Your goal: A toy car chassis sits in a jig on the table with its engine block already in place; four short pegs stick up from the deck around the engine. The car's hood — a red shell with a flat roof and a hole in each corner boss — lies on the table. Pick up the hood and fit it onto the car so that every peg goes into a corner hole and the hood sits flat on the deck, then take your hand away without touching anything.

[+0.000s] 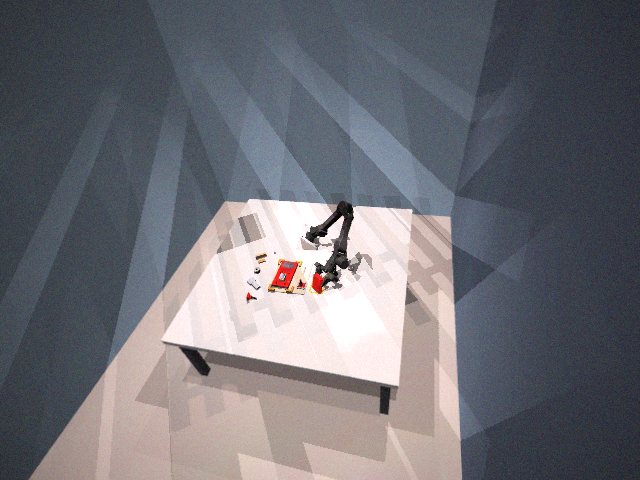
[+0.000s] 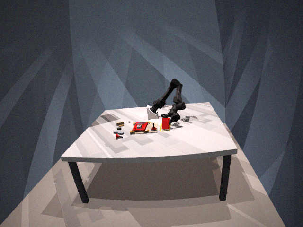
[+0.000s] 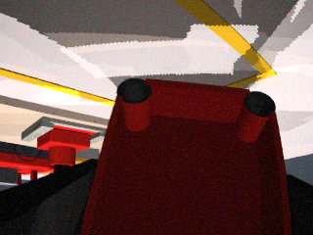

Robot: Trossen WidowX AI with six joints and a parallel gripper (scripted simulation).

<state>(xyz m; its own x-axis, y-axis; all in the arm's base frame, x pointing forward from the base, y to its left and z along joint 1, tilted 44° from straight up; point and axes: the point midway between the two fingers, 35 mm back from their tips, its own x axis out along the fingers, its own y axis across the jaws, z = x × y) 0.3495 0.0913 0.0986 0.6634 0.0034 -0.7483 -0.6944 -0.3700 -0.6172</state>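
The red hood [image 1: 317,283] [image 2: 165,123] [image 3: 181,166] is held steeply on edge beside the car, to its right in the top and exterior views. Its hollow underside, with two dark-ended corner bosses, faces the wrist camera. My gripper [image 1: 321,277] [image 2: 168,119] [image 3: 192,180] is shut on the hood, one black finger on each side of it. Whether the hood's low edge touches the table cannot be told. The red chassis [image 1: 278,283] [image 2: 145,126] lies in the jig [image 1: 272,288] [image 2: 132,132] with orange corners, its grey engine block [image 1: 282,276] [image 2: 138,126] on deck. The pegs are too small to make out.
A yellow outline [image 2: 160,129] [image 3: 64,90] lies under the hood. A small red and black part [image 1: 301,284] [image 2: 153,127] stands between chassis and hood. Left of the jig lie a grey part [image 1: 253,282] [image 2: 118,132], a red part [image 1: 250,296] [image 2: 117,136] and tan blocks [image 1: 261,256] [image 2: 120,124].
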